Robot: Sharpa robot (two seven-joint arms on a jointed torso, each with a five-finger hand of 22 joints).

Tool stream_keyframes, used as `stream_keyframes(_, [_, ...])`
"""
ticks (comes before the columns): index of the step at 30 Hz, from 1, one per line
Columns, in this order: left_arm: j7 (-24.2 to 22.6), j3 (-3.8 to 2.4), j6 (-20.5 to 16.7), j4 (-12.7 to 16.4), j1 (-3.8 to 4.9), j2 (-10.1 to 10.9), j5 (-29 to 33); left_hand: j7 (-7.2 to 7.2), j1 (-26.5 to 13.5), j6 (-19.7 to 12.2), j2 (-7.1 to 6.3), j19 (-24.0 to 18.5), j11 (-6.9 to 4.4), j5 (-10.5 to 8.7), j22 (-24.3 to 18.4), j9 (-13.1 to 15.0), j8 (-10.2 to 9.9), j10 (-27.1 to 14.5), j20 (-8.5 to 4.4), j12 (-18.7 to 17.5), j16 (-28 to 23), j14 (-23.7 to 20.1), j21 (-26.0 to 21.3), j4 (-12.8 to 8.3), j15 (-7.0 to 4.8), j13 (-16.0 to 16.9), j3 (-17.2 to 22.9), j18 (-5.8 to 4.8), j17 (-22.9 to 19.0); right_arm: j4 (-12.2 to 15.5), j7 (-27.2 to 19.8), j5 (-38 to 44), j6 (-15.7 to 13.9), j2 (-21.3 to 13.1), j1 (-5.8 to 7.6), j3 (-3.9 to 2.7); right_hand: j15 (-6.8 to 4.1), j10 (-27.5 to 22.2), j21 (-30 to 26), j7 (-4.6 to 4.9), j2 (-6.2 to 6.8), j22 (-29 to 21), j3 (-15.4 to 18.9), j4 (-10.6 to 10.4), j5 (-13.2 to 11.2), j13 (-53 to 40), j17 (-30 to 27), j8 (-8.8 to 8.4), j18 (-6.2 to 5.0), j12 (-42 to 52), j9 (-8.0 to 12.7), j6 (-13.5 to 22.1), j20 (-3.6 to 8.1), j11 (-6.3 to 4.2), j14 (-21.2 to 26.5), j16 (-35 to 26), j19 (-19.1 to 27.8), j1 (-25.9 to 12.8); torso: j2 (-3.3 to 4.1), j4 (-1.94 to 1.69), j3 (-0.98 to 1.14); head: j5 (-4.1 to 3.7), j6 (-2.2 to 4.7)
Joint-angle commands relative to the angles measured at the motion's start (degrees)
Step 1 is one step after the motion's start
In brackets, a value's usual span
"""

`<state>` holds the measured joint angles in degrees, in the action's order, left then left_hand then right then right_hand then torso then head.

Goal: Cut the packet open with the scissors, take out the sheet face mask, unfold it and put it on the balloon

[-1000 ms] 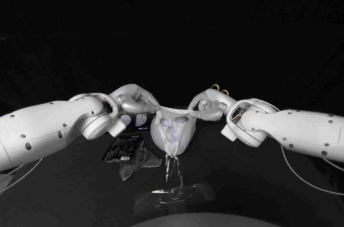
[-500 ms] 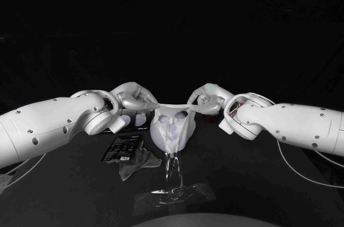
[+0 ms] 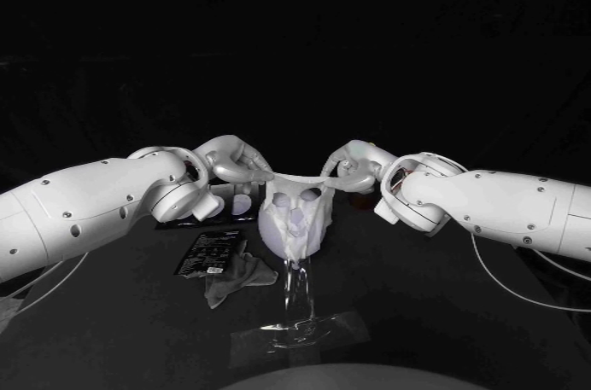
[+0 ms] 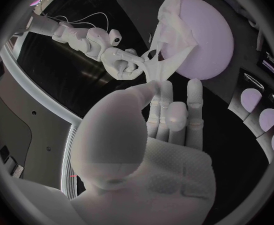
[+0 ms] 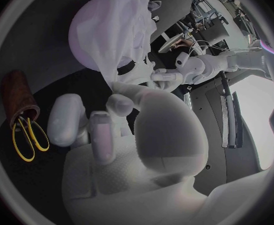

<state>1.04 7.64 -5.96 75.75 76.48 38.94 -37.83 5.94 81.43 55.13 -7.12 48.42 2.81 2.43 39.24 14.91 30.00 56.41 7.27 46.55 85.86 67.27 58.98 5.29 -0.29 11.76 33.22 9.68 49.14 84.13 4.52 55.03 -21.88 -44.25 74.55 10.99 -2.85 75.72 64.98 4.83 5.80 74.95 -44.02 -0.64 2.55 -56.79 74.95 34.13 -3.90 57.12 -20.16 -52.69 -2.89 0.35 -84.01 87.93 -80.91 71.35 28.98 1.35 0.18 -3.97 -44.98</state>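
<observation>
Landmark: the balloon (image 4: pixel 209 40), standing on the black counter (image 3: pixel 431 305) between the two hands.

Sheet face mask (image 3: pixel 295 211): unfolded, spread over the side of the balloon that faces the robot, eye openings uppermost. Its top edge is stretched level between the hands. Only its lower part lies against the balloon's surface.

Left hand (image 3: pixel 234 164): grasping. It pinches the mask's upper corner between thumb and a finger, just beside the balloon's top on the robot's left.

Right hand (image 3: pixel 351 168): grasping likewise, pinching the opposite upper corner just beside the balloon's top on the robot's right.

Packet (image 3: pixel 209 253): black, lying flat on the counter near the balloon, toward the robot's left. A crumpled grey piece (image 3: pixel 240 279) touches its near corner.

Clear film (image 3: pixel 295 330): flat on the counter on the robot's side of the balloon. A thin glistening strip (image 3: pixel 293 288) runs from under the balloon to it.

Scissors (image 5: pixel 27 135): yellow handles, standing in a brown holder (image 5: pixel 18 97) well apart from the balloon. Neither hand touches them.

A dark tray (image 4: pixel 262 105) with pale oval pieces sits near the balloon on the robot's left.
</observation>
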Motion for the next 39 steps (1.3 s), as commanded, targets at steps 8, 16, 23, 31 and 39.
stream_keyframes(8, [5.16,-0.12,4.36,-2.67,0.18,-2.33,-1.52,0.32,0.41,0.13,-0.25,0.07,-0.24,0.40,0.19,8.31,0.10,-0.42,-0.37,0.21,0.31,0.35,0.42,0.00,-0.01,0.09,0.57,0.82,0.01,-1.36,2.20,1.30,3.59,1.02,0.05,-0.02,0.14,-5.93,-4.40,0.76,-0.18,7.70,2.12,0.20,0.21,9.84,6.79,-0.60,-1.47,-11.59,0.51,1.40,-0.42,0.58,-3.40,-2.69,2.17,-0.80,-0.09,-0.01,0.00,-0.13,-0.15])
stream_keyframes(16, [9.84,-0.13,5.07,-3.74,0.18,-3.51,-2.12,0.44,0.50,-0.07,-0.21,0.01,-0.14,0.40,0.40,8.53,-0.02,-0.76,-0.44,0.16,0.48,0.26,0.76,-0.16,0.07,0.07,0.99,0.82,-0.09,-2.97,2.50,0.87,0.26,1.79,0.04,-0.01,0.76,-8.79,-7.06,1.51,0.33,7.03,5.46,-0.45,0.20,16.32,4.56,-2.30,-1.91,-20.15,1.44,2.59,-1.02,1.32,-2.58,-4.23,3.38,-1.71,0.01,-0.05,0.04,-0.13,-0.02])
stream_keyframes(23, [12.27,-0.14,3.88,-4.53,0.17,-4.17,-2.35,0.49,0.57,-0.06,-0.26,-0.01,-0.11,0.39,0.52,8.66,-0.04,-0.84,-0.49,0.21,0.59,0.38,0.95,-0.30,0.10,0.09,1.24,0.84,0.15,-4.72,3.01,0.53,-0.02,3.17,-0.08,-0.01,0.98,-8.67,-6.10,1.80,1.19,7.29,7.89,-1.97,0.21,17.49,3.81,-3.57,-1.74,-21.82,2.24,2.69,-1.28,1.58,-2.44,-4.68,2.91,-3.18,-0.04,0.01,0.04,-0.09,-0.07])
stream_keyframes(31, [13.66,-0.14,2.74,-5.52,0.17,-4.79,-2.30,0.50,0.55,-0.05,-0.27,-0.01,-0.09,0.39,0.56,8.70,-0.04,-0.83,-0.50,0.23,0.63,0.51,1.00,-0.31,0.11,0.10,1.30,0.84,0.37,-6.91,7.60,2.51,2.12,4.79,-0.49,-0.01,1.36,-8.72,-6.57,2.33,2.47,7.22,10.76,-4.19,0.25,19.11,3.24,-5.43,-1.81,-23.98,3.36,2.93,-1.61,2.05,-2.38,-5.01,2.95,-4.89,-0.01,-0.08,-0.03,-0.18,-0.26])
stream_keyframes(39, [14.11,-0.14,2.24,-6.57,0.17,-5.57,-2.05,0.52,0.45,-0.02,-0.34,0.00,-0.06,0.39,0.64,8.80,-0.05,-0.80,-0.53,0.31,0.74,0.72,1.15,-0.31,0.14,0.13,1.42,0.84,0.72,-8.17,10.62,4.09,3.22,5.68,-0.86,-0.01,1.58,-8.88,-8.04,2.60,3.02,6.87,12.15,-5.17,0.25,20.07,2.32,-6.53,-2.05,-25.22,4.04,2.97,-1.83,2.31,-2.05,-5.59,3.50,-4.92,0.06,-0.06,0.00,-0.11,-0.42])
